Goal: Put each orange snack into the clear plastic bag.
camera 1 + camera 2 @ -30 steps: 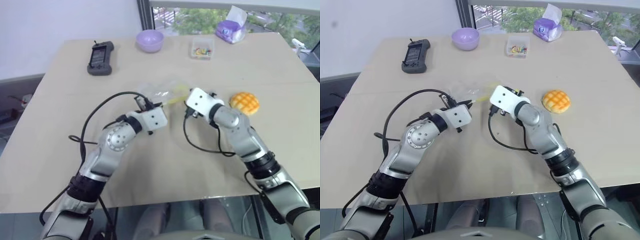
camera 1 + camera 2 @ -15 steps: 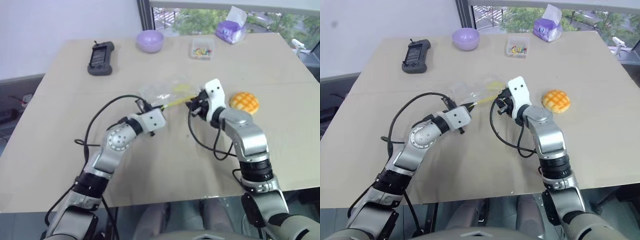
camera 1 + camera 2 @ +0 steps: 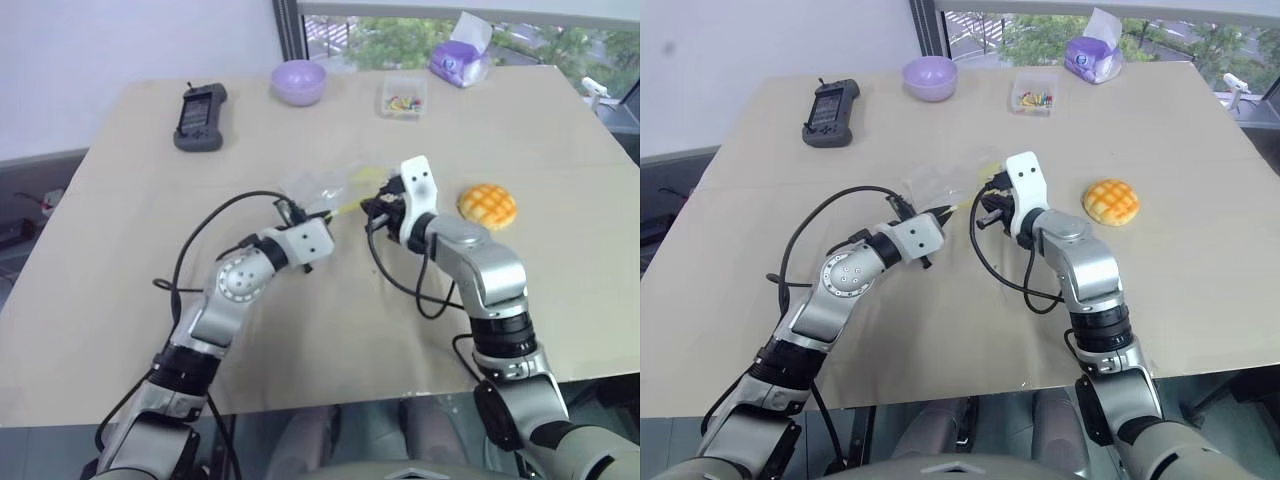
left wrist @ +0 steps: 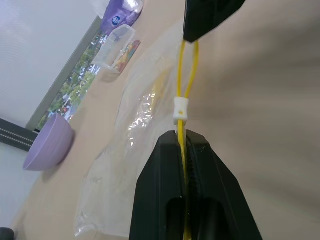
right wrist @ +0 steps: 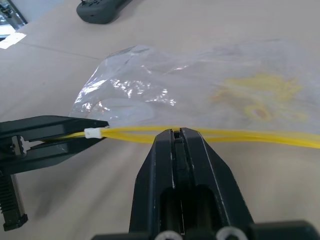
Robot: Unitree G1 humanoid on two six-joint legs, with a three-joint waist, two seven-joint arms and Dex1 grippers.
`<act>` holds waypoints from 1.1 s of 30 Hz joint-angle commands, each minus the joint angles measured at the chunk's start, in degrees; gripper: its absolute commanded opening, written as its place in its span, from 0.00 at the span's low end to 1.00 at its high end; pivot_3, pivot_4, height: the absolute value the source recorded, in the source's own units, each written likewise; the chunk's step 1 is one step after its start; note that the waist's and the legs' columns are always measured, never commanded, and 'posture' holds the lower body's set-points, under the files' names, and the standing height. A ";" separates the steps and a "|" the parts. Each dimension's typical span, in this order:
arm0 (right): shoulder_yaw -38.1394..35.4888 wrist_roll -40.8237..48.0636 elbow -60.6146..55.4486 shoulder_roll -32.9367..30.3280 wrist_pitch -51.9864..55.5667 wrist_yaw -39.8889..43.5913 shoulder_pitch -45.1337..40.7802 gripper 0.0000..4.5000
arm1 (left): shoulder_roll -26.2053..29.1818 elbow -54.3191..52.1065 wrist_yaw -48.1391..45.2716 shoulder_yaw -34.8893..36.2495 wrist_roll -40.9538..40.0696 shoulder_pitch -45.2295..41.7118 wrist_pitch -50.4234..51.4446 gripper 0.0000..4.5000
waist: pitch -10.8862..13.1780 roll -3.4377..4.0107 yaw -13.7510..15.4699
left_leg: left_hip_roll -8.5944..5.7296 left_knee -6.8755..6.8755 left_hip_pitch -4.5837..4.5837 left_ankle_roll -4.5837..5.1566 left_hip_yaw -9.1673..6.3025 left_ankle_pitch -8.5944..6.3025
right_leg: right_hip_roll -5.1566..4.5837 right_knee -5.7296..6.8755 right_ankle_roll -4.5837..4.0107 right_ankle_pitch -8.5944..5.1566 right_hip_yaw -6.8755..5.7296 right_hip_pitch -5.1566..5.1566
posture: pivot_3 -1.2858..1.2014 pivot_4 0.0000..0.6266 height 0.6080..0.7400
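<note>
The clear plastic bag [image 3: 330,184] lies crinkled near the table's middle, with its yellow strip [image 5: 250,134] stretched taut between both grippers. My left gripper [image 3: 323,213] is shut on the strip's end beside the small white slider [image 4: 180,111]. A little further along, my right gripper [image 3: 373,207] is shut on the same strip, and between the two grips the strip parts into a narrow loop. One orange snack [image 3: 488,205], a round bun with a grid top, rests on the table to the right of my right arm, outside the bag.
Along the far edge stand a purple bowl [image 3: 298,80], a small clear box of colourful bits [image 3: 403,98] and a purple tissue pack [image 3: 460,58]. A black handheld device [image 3: 198,116] lies at the far left. Black cables loop under both wrists.
My right wrist has rolled over and shifted slightly left, and its fingers have closed on the yellow strip. The left gripper has kept its hold in place.
</note>
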 commanded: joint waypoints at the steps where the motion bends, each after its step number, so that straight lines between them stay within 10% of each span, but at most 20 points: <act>1: 0.59 1.49 -0.13 0.37 -1.69 -0.55 -1.23 0.01 | -0.60 -3.52 -0.11 -0.38 0.32 -0.46 -0.84 0.00 | 0.00 0.00 0.00 | 0.00 0.00 0.00 0.00 0.00 0.00 | 0.00 0.00 0.00 0.00 0.00 0.00 | 0.52 0.24 1.00; 12: -0.20 2.59 3.39 0.66 -3.40 -3.43 -2.28 0.01 | -1.16 -5.98 -3.29 -1.48 -1.55 0.24 -2.73 0.00 | -0.01 0.00 -0.04 | 0.00 0.01 0.00 0.00 0.00 0.00 | 0.00 0.00 0.00 0.00 0.00 0.00 | 0.52 0.24 1.00; 22: 13.65 -11.05 10.42 -13.34 -20.13 -1.37 1.10 0.01 | 0.68 -7.21 -6.13 -0.30 -2.67 1.30 -2.41 0.00 | -0.03 0.03 0.00 | -0.02 0.02 0.00 0.00 0.02 0.00 | 0.00 0.00 0.00 0.00 0.00 0.01 | 0.52 0.24 1.00; 33: 20.96 -28.16 17.20 -23.82 -39.97 -4.14 0.74 0.99 | 0.22 -5.86 -3.31 -0.03 -0.45 -0.19 -1.49 0.00 | -0.10 0.01 -0.05 | -0.01 0.04 0.03 0.00 0.06 0.00 | 0.01 0.00 0.00 0.00 0.01 0.03 | 0.52 0.24 1.00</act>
